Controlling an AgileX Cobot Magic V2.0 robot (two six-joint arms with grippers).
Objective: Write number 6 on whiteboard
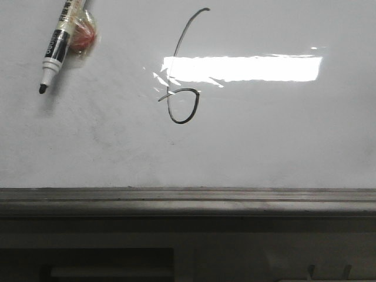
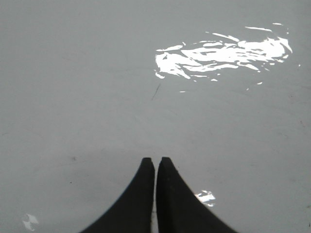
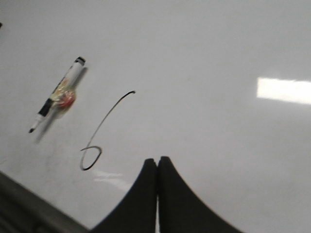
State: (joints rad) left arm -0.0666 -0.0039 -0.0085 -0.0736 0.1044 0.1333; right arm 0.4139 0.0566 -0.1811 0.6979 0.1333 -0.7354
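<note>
Nearest the front camera ran a grey ledge (image 1: 188, 202) along the bottom edge of the whiteboard (image 1: 282, 141). Beyond it, the glossy white board filled the view, faintly smudged with grey. Near its middle stood the number 6 (image 1: 183, 106), a thin black line: a small oval loop low down with a short tick on its left side, and a long curved stem rising from it. A bright rectangular glare (image 1: 244, 68) crossed the stem and stretched to the right. Farther back, toward the upper left and well apart from the numeral, a white marker pen (image 1: 59, 44) lay slanted, uncapped, its black tip pointing down-left.

In the wrist views, the left claw (image 2: 155, 165) was pressed together over bare board. The right claw (image 3: 157, 164) was also pressed together, empty, with the numeral and pen visible beyond it. Nothing blocked the numeral.
</note>
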